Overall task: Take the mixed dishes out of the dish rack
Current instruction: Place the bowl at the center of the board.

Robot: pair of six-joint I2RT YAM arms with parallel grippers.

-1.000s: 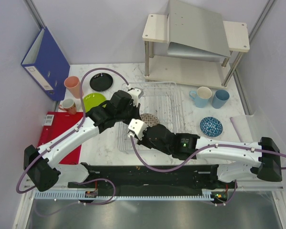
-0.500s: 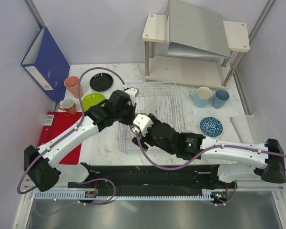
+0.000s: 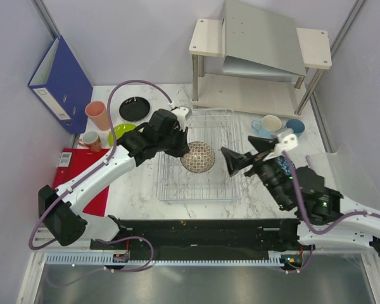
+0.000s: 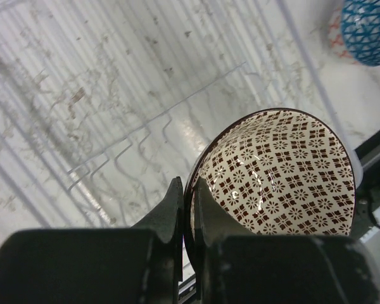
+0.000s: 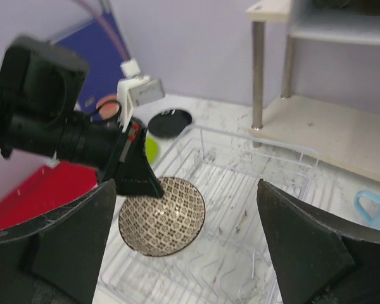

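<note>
Brown-white bowl (image 3: 197, 156) is being held over the middle of the dish rack (image 3: 209, 183) by the left gripper (image 3: 184, 147). The jaws are being kept closed on the bowl's rim, with one finger (image 4: 172, 209) outside the wall and the other inside, so the thin edge is being pinched and not the round body. That hold is probably being used because the bowl is too wide to be spanned and the rim is the only part the jaws can take. The bowl is being carried tilted, its patterned hollow turned up and toward the right; whether its underside is touching the wire prongs cannot be told, though in the right wrist view it is being shown over the grid. The right gripper (image 3: 237, 145) is being held raised just beside the rack's right edge, jaws spread wide and gripping nothing, with the bowl lying well ahead of its fingertips and not between them. Around the rack the unloaded dishes are being kept in two groups: a black plate (image 3: 134, 109), a lime-green plate (image 3: 121, 132) and two pink cups (image 3: 96, 114) to the left, and two light-blue cups (image 3: 270, 124) and a blue patterned bowl to the right.
</note>
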